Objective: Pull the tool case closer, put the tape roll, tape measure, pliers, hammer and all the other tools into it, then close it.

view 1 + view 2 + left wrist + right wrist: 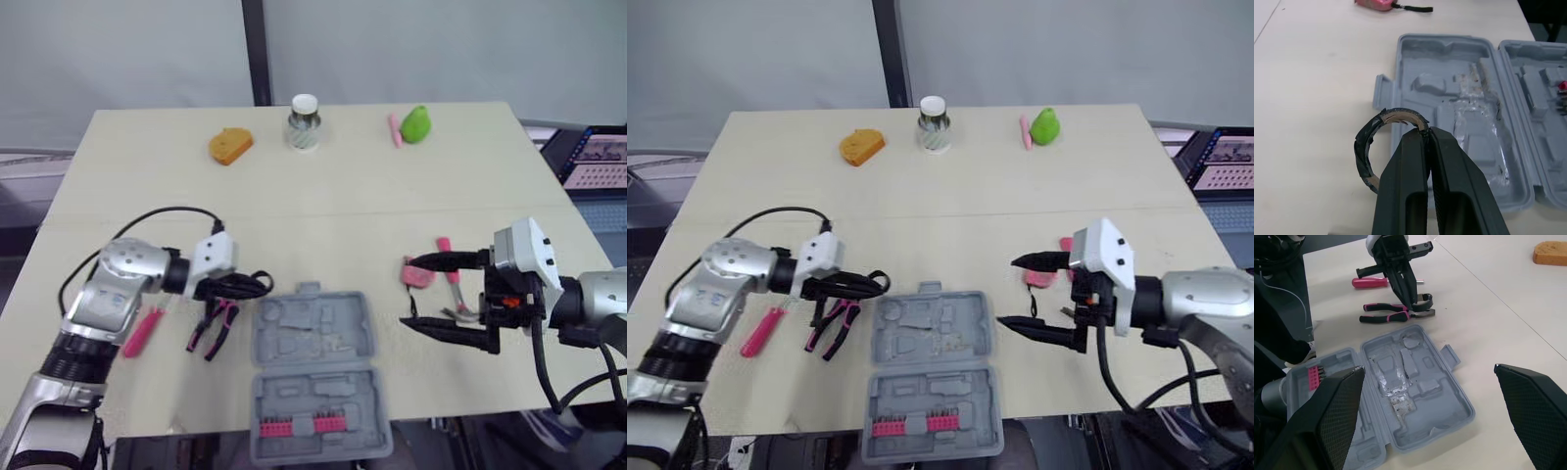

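1. We are watching the left claw pressing its two fingers together on the rim of the tape roll, a black ring that is hanging off to one side of the fingertips.
2. The tool case is lying open on the desk between the two claws. Its grey edge is sitting just ahead of the left claw's tip, and the tape roll is staying outside it.
3. The pliers are lying just beside the left claw, on our side of its fingers. A pink screwdriver is resting farther back along that arm, apart from the pliers.
4. The right claw is holding its fingers spread wide and gripping nothing, and it is pointing at the case from the other side.
5. Looking down, we are finding the tape measure and the hammer lying within that spread, just behind the fingertips. The claw is not touching them.
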You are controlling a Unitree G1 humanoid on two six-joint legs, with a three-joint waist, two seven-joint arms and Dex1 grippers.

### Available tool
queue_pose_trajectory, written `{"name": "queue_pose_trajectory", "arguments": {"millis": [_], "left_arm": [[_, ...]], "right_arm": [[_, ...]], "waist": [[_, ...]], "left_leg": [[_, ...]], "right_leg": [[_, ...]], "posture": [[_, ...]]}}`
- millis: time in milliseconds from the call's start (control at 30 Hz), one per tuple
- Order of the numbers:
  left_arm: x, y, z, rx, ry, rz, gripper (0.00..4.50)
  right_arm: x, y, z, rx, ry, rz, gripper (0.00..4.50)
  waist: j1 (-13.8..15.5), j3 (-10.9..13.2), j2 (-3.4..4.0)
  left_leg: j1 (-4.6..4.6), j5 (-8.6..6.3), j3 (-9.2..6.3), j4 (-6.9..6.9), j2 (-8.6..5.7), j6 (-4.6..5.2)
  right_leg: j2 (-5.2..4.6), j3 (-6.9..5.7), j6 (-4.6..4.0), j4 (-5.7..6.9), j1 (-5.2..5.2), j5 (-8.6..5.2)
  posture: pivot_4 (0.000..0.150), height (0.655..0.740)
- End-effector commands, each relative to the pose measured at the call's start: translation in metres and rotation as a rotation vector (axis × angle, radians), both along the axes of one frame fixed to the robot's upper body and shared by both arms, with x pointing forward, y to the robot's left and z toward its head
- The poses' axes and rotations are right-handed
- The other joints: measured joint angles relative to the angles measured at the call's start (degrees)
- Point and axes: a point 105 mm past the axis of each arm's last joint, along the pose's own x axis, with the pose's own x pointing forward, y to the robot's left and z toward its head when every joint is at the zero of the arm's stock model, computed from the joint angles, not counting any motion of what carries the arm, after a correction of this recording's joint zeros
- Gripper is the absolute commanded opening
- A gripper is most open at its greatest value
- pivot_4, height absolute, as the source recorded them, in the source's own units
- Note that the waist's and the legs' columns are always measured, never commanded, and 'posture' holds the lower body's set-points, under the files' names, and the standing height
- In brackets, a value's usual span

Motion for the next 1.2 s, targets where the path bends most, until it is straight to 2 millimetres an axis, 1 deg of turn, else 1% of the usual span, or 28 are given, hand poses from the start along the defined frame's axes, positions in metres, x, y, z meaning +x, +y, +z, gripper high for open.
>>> {"name": "queue_pose_trajectory", "arguments": {"millis": [33, 167, 233, 367, 533, 700, 1067, 1200], "left_arm": [[-0.005, -0.007, -0.005, -0.021, -0.004, -0.024, 0.03], [-0.002, -0.002, -0.019, -0.056, 0.030, 0.031, 0.03], [-0.001, 0.000, -0.021, -0.079, 0.048, 0.051, 0.03], [-0.002, 0.000, -0.026, -0.104, 0.084, 0.069, 0.03], [-0.005, -0.002, -0.040, -0.102, 0.109, 0.079, 0.03], [-0.009, -0.006, -0.051, -0.098, 0.131, 0.084, 0.03], [-0.007, 0.001, -0.066, -0.051, 0.133, 0.105, 0.03], [-0.006, 0.002, -0.067, -0.045, 0.127, 0.105, 0.03]], "right_arm": [[0.003, -0.002, 0.005, -0.024, -0.059, -0.017, 4.50], [0.004, 0.004, 0.006, -0.011, -0.078, -0.020, 4.50], [0.003, 0.007, 0.005, -0.007, -0.082, -0.018, 4.50], [0.001, 0.012, 0.004, 0.002, -0.083, -0.014, 4.50], [-0.003, 0.018, 0.003, 0.020, -0.077, 0.010, 4.50], [-0.003, 0.018, 0.001, 0.013, -0.071, 0.010, 4.50], [-0.003, 0.017, -0.001, 0.007, -0.066, 0.005, 4.50], [-0.004, 0.017, -0.001, 0.009, -0.066, 0.003, 4.50]], "waist": [[0.06, 0.01, -0.02], [0.11, 0.01, -0.02], [0.11, 0.01, -0.02], [0.43, 0.01, -0.02], [0.57, 0.01, -0.02], [0.83, 0.01, -0.02], [1.45, 0.01, -0.02], [1.43, 0.01, -0.02]], "left_leg": [[-0.01, 0.00, 0.00, 0.03, 0.00, 0.00], [-0.01, 0.00, -0.01, 0.04, -0.02, 0.00], [-0.02, 0.00, -0.02, 0.06, -0.01, 0.00], [-0.05, 0.00, -0.05, 0.14, -0.02, 0.00], [-0.06, 0.00, -0.06, 0.18, -0.03, 0.01], [-0.07, 0.00, -0.06, 0.21, -0.03, 0.01], [-0.08, -0.01, -0.05, 0.31, -0.03, 0.02], [-0.07, -0.01, -0.05, 0.31, -0.03, 0.02]], "right_leg": [[0.00, 0.00, 0.00, -0.01, 0.00, 0.00], [0.00, 0.04, 0.00, -0.03, 0.02, 0.00], [0.00, 0.02, 0.00, -0.03, 0.02, 0.00], [0.00, 0.03, 0.00, -0.03, 0.03, 0.00], [0.00, 0.03, 0.00, -0.03, 0.04, 0.00], [0.00, 0.03, 0.00, -0.03, 0.04, 0.00], [-0.01, 0.04, 0.00, -0.03, 0.08, 0.00], [0.00, 0.03, 0.00, -0.03, 0.08, 0.00]], "posture": [[0.150, 0.7400], [0.150, 0.7400], [0.150, 0.7400], [0.150, 0.7400], [0.150, 0.7400], [0.150, 0.7400], [0.150, 0.7400], [0.150, 0.7400]]}}
